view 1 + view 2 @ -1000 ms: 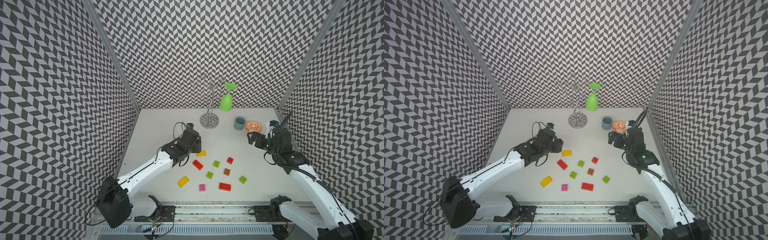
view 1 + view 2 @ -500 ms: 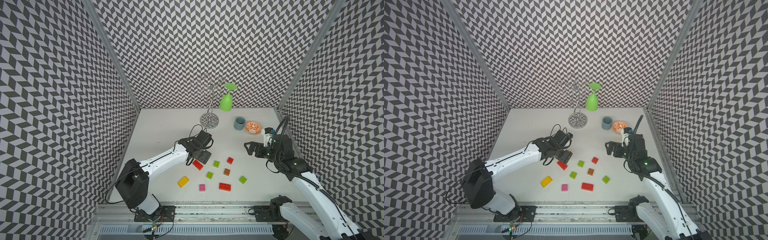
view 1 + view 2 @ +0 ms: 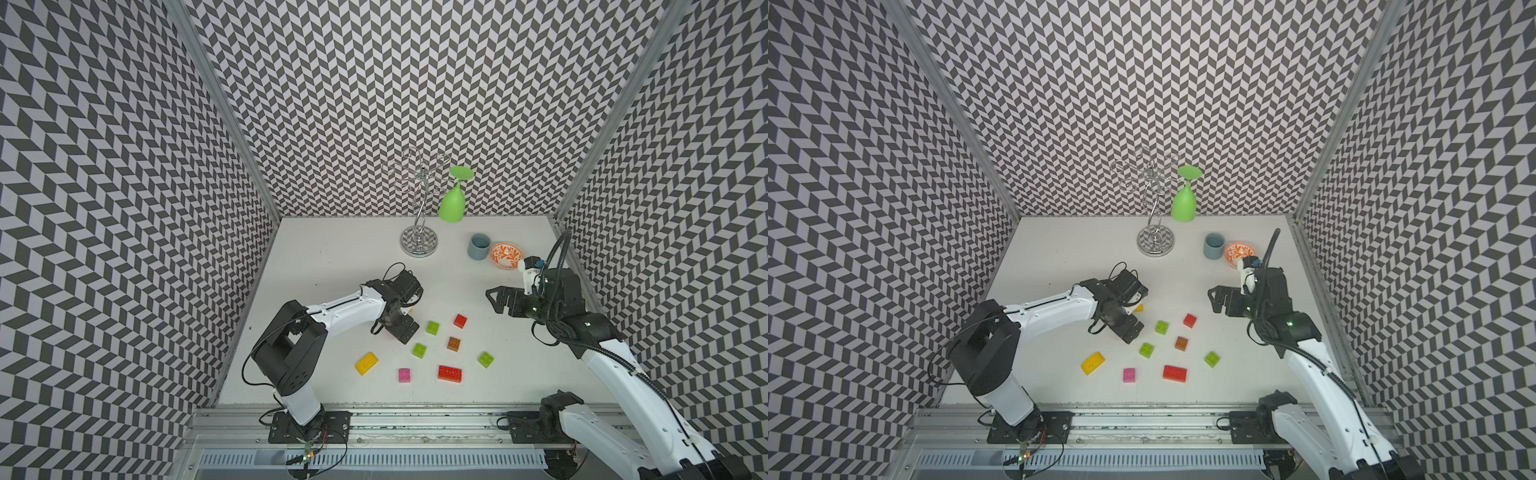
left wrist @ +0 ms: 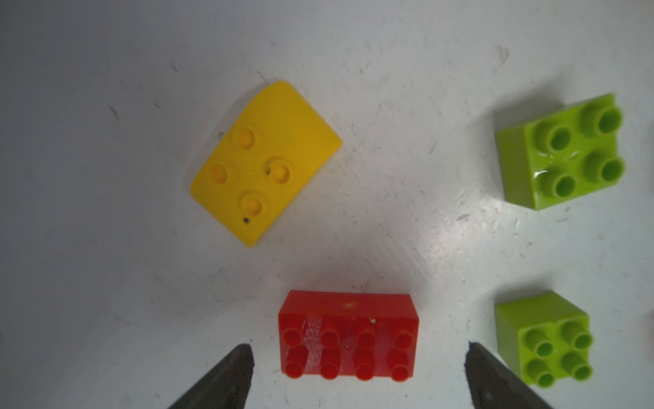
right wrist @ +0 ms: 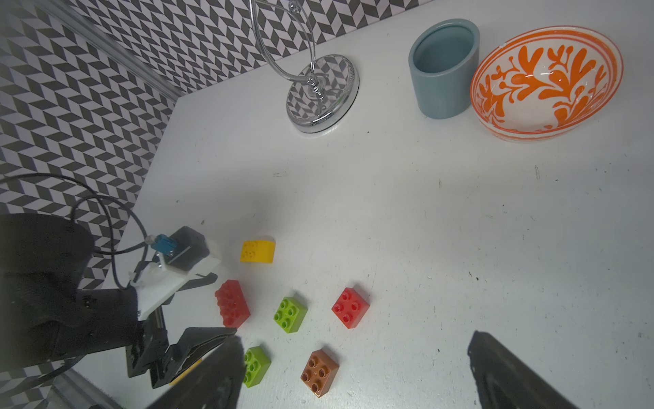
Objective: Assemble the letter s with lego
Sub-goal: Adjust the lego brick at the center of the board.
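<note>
The white table [image 3: 332,257] carries everything, and places here are told from the brown brick [image 3: 453,343] at the heart of the scatter. The left arm reaches in from that brick's left. The left gripper [image 4: 358,354] points down over a long red brick [image 4: 348,334], its fingers spread to either side with bare table in both gaps — open, gripping nothing. The right gripper [image 3: 496,299] hovers right of the brown brick and farther back, jaws wide and empty. Well behind the brown brick stand a chrome rack [image 3: 419,245] with a green goblet [image 3: 452,203] hung upside down, an orange-patterned bowl [image 3: 506,255] and a grey-blue cup [image 3: 478,246]. A second long red brick [image 3: 449,373] lies just in front of the brown one; a yellow brick [image 3: 367,363] lies front-left, well apart, and a second yellow brick [image 4: 265,163] back-left by the left gripper. Closer in, all apart and studs up, sit the small red brick [image 3: 460,321] behind, the pink brick [image 3: 404,375] front-left, a lime brick [image 3: 432,328] back-left, a second lime brick [image 3: 419,350] left and a third lime brick [image 3: 485,359] front-right.
</note>
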Controlling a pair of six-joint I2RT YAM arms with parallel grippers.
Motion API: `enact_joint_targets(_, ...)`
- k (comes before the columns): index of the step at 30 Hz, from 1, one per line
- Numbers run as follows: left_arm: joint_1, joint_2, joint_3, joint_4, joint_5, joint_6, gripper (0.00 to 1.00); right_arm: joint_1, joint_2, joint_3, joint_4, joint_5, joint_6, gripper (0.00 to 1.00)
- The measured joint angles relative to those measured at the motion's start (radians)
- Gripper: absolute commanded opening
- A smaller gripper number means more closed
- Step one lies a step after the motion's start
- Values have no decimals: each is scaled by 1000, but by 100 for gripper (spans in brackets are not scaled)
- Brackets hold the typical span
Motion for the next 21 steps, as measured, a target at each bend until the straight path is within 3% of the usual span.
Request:
enact_joint_targets(9,0,29,-35,18,20,-11,72,0,0,0,-7,1,-7,99)
enact_joint_targets(21,-11,58,-17,35,14,-67,75,0,0,0,-15,1,-7,99)
